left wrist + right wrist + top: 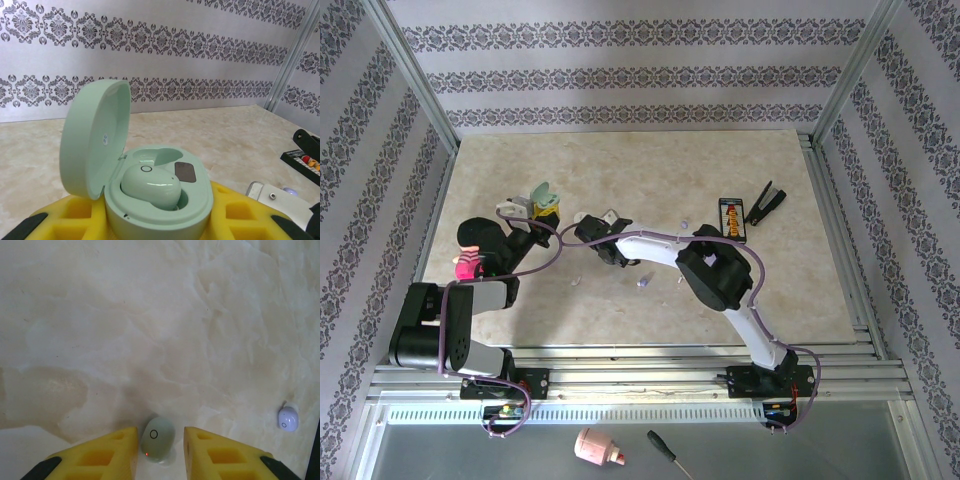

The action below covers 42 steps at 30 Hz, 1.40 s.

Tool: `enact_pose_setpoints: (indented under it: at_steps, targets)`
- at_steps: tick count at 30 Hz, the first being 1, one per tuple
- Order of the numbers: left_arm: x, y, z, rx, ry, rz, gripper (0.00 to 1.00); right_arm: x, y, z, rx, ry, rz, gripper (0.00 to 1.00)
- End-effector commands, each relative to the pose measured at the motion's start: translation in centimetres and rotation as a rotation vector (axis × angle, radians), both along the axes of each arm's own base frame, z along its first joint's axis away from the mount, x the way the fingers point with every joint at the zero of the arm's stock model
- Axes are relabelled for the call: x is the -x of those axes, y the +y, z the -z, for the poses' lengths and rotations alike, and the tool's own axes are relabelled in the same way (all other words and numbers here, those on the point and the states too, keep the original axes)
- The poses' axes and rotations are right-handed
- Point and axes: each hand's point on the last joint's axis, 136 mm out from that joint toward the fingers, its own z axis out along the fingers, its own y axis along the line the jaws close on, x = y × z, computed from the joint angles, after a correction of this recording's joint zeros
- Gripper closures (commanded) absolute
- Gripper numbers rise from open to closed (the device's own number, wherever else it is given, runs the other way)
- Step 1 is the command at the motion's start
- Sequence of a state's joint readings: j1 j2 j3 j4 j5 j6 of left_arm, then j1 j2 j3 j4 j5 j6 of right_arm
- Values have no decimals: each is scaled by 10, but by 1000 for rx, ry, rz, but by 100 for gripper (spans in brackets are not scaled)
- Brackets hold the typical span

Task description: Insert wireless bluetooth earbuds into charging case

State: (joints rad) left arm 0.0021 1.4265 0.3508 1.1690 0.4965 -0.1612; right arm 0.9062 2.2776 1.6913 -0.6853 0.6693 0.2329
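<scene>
A beige marbled table (620, 170) takes up the middle of the scene. At its far right lies a flat black case holding a row of orange pieces (731, 219). A black clip (766, 204) sits just beside it, further right. On the grey near ledge (800, 450) lie 1 pink object (597, 449) and 1 black-handled screwdriver (661, 444), near each other. Patterned wallpaper (620, 75) covers the walls.

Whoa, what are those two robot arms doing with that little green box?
They are putting earbuds away. The left gripper holds the green charging case with its lid open. One pale green earbud sits inside, and the slot beside it is empty. The right gripper is down at the table, its yellow fingers either side of a second pale green earbud. It is hard to tell whether they pinch it yet. A lilac-white bud lies off to one side.
</scene>
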Motion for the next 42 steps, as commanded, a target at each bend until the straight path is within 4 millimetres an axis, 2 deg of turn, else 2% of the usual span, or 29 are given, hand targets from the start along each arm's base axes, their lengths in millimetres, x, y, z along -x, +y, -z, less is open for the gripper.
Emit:
enact_pose_setpoints:
  at_steps: [1,11,18,22,27,31,39,42]
  targets:
    - [-1,1,-6,-8,-24,8,80,2,-3,1,44,-4,11,71]
    - [-1,0,-5,3,-18,17,80,3,-10,18,51,27,40,75]
    - [-2,-2,-2,8,-14,31,80,3,-9,9,44,16,31,79]
    - [-1,-9,0,0,-3,75,80,6,-6,-17,-39,-5,36,80]
    - [1,-19,5,-27,8,115,80,16,-7,-52,-270,3,72,80]
    - [3,-35,5,-31,15,193,80,22,-5,-84,-471,2,71,80]
    - [16,-69,-17,5,-32,405,80,42,18,-154,-1017,162,-7,80]
    - [24,-78,-20,-2,-46,471,80,49,23,-177,-1100,190,-72,80]
